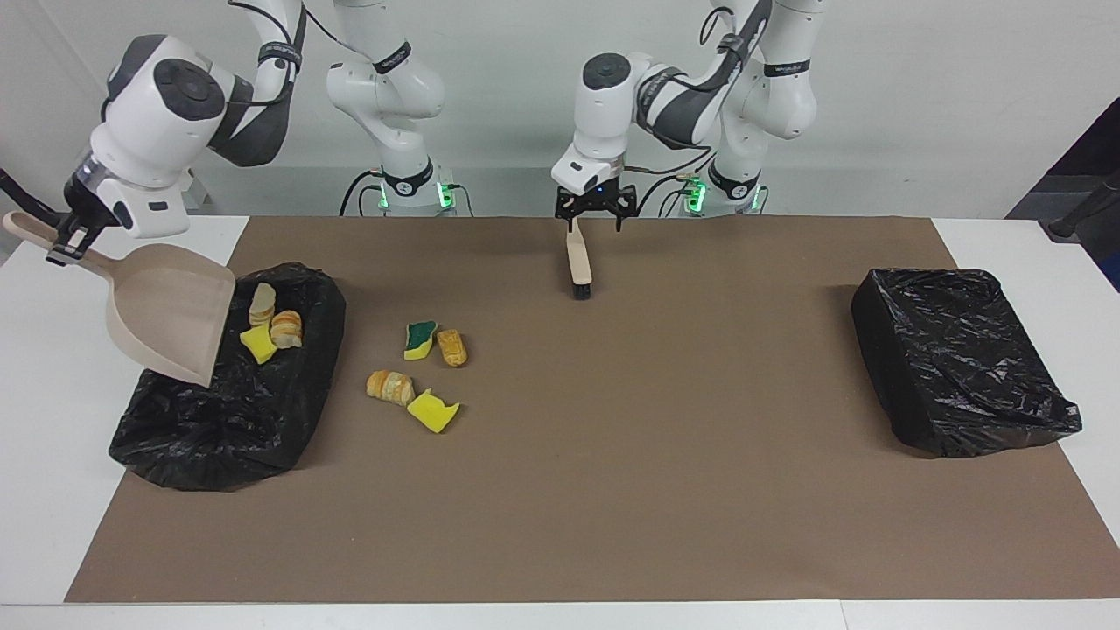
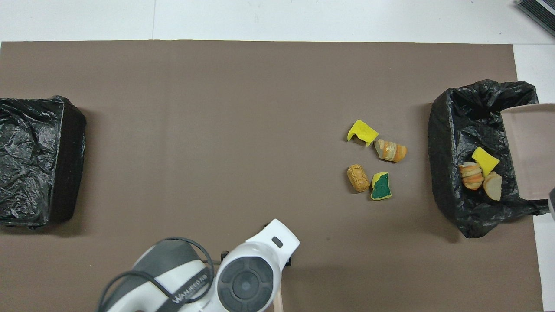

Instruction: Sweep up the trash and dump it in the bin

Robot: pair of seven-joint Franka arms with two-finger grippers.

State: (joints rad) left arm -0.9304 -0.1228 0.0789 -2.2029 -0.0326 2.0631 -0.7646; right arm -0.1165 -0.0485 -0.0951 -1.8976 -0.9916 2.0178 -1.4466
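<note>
Four scraps (image 1: 418,367) lie well apart from brush (image 1: 578,262) and bin (image 1: 232,385); open mat (image 1: 656,420) surrounds them.

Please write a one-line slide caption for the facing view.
Right gripper tips the emptied dustpan over the bin; four scraps remain on the mat.

The left arm (image 2: 225,277) hides the brush (overhead view); the dustpan (image 2: 531,149) is edge-cropped.

Trash (image 1: 418,367): seven small scraps, in two groups.
Three lie in the black-lined bin (image 1: 262,411) at the right arm's end: one yellow sponge piece, two bread-like chunks, apparently touching. Four lie loose on the brown mat (image 1: 612,455) beside it: green-faced sponge, yellow sponge, two golden-brown chunks.
</note>
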